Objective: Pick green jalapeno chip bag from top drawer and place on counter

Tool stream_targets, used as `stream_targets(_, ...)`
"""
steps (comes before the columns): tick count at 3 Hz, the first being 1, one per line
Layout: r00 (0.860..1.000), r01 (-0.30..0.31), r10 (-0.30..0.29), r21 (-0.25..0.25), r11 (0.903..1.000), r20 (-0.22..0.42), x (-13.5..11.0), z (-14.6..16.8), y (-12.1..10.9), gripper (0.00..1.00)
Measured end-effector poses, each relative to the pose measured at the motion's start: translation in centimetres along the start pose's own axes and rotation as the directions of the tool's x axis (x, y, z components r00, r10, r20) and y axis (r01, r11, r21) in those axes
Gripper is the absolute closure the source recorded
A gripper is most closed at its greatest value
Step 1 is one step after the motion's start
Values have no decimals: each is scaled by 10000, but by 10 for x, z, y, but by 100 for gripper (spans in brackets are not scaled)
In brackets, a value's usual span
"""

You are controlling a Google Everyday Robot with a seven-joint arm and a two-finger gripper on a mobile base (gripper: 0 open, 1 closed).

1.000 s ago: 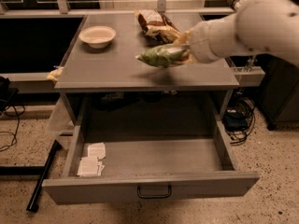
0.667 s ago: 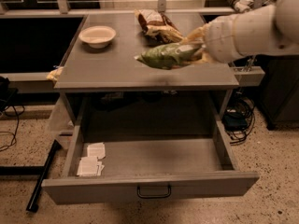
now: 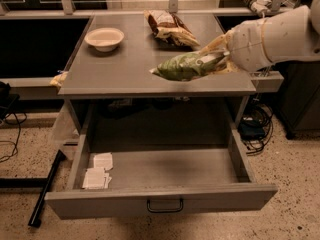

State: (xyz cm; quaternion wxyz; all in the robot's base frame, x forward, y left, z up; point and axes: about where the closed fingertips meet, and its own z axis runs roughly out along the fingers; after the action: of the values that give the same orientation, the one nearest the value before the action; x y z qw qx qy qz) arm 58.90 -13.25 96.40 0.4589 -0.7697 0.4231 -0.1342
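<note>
The green jalapeno chip bag [image 3: 187, 66] hangs just above the counter [image 3: 125, 74], near its front right part. My gripper [image 3: 223, 59] reaches in from the right and is shut on the bag's right end; the tan fingers show in front of the white arm. The top drawer [image 3: 160, 199] stands pulled out below the counter, with its dark bar handle centred on the front panel.
A cream bowl [image 3: 104, 38] sits at the counter's back left. A brown-and-cream chip bag [image 3: 168, 28] lies at the back centre. White paper packets [image 3: 98, 171] lie in the drawer's left corner. Cables [image 3: 252, 129] lie on the floor at the right.
The arm has drawn back to the right and the green bag moved slightly right with it, staying just above the counter.
</note>
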Motion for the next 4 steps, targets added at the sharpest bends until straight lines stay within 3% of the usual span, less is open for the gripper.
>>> stream_targets(1, 9965, 755, -729, -654, 9950, 407, -12, -8, 17, 100)
stream_targets(2, 9916, 1005, -857, -1599, 9820, 966, -36, -37, 45, 100)
stream_targets(3, 9888, 899, -616, -2136, 9728, 1357, -54, -51, 67, 100)
stream_targets(4, 9850, 1187, -831, -2447, 9623, 1512, -58, -42, 104, 100)
